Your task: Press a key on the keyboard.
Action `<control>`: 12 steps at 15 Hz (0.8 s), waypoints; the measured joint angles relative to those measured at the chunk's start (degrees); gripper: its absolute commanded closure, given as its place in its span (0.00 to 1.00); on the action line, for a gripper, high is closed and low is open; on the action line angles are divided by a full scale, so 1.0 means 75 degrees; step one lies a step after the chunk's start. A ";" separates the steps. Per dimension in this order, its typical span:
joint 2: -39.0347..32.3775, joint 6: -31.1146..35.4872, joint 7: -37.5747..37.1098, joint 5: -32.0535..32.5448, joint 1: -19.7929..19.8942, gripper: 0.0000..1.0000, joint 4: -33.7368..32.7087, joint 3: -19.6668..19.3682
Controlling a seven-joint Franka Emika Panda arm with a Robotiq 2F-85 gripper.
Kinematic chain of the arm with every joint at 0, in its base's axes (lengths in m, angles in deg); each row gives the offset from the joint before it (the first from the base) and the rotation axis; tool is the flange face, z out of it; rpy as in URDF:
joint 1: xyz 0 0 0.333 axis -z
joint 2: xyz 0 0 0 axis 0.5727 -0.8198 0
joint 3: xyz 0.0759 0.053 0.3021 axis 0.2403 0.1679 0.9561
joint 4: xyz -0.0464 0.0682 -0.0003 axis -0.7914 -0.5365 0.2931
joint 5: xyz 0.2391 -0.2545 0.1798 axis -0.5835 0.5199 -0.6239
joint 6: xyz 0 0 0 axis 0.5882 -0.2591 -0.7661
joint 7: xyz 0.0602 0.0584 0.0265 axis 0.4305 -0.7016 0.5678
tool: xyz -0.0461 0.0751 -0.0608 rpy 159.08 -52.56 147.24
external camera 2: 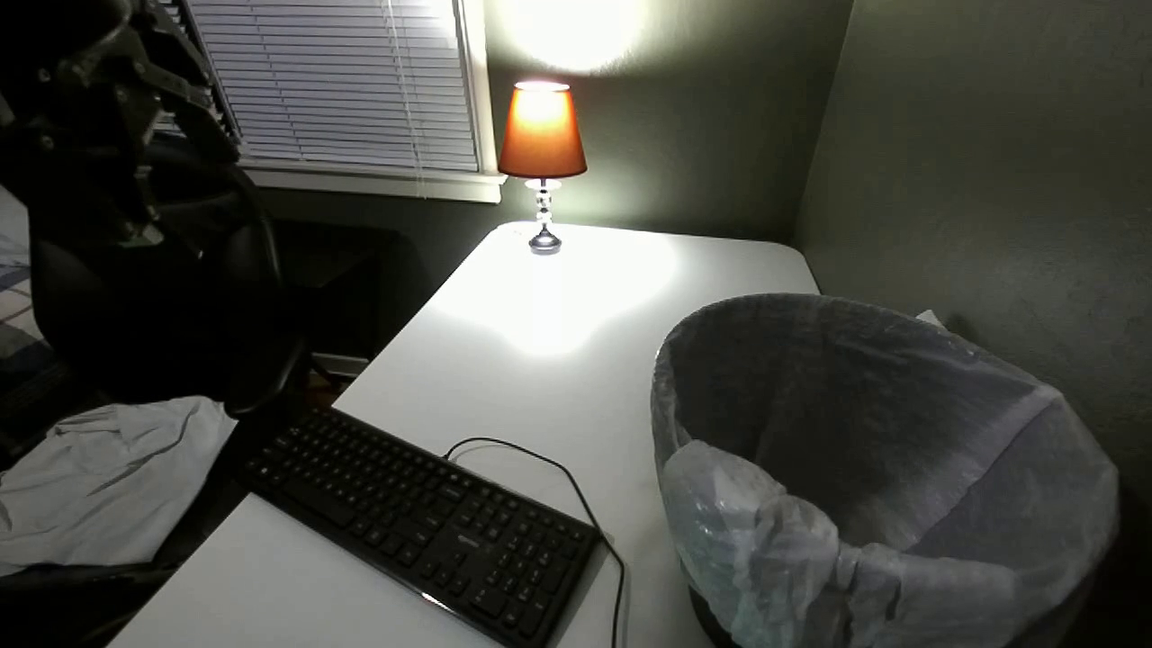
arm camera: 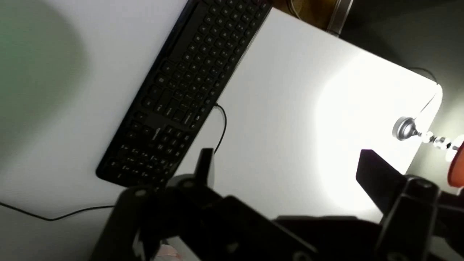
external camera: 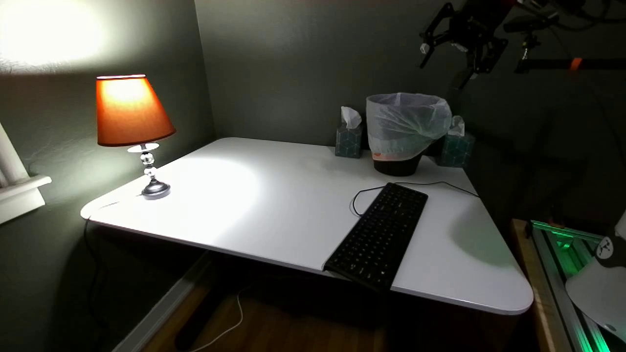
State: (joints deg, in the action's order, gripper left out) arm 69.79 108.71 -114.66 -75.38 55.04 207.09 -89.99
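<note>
The black keyboard (external camera: 386,230) lies flat on the white desk (external camera: 288,195), one end jutting past the desk edge. It shows in an exterior view (external camera 2: 423,526) and runs diagonally across the upper left of the wrist view (arm camera: 188,79). Its thin dark cable (external camera 2: 540,459) curls beside it. My gripper (external camera: 442,76) hangs high in the air, well above the desk and bin, apart from the keyboard. In the wrist view my gripper (arm camera: 284,156) has its fingers wide apart with only desk surface seen between them. The left finger hides part of the keyboard's near end.
A bin with a white liner (external camera: 406,127) stands on the desk near the keyboard's far end, between two tissue boxes (external camera: 348,142) (external camera: 457,149). A lit lamp with an orange shade (external camera 2: 543,135) stands at the far corner. A black chair (external camera 2: 162,297) is beside the desk.
</note>
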 measured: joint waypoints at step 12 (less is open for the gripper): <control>-0.0421 0.0447 -0.0530 0.0253 0.0623 0.00 0.0001 -0.0185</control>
State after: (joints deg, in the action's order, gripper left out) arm 66.63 112.06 -118.63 -73.48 59.72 207.09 -91.38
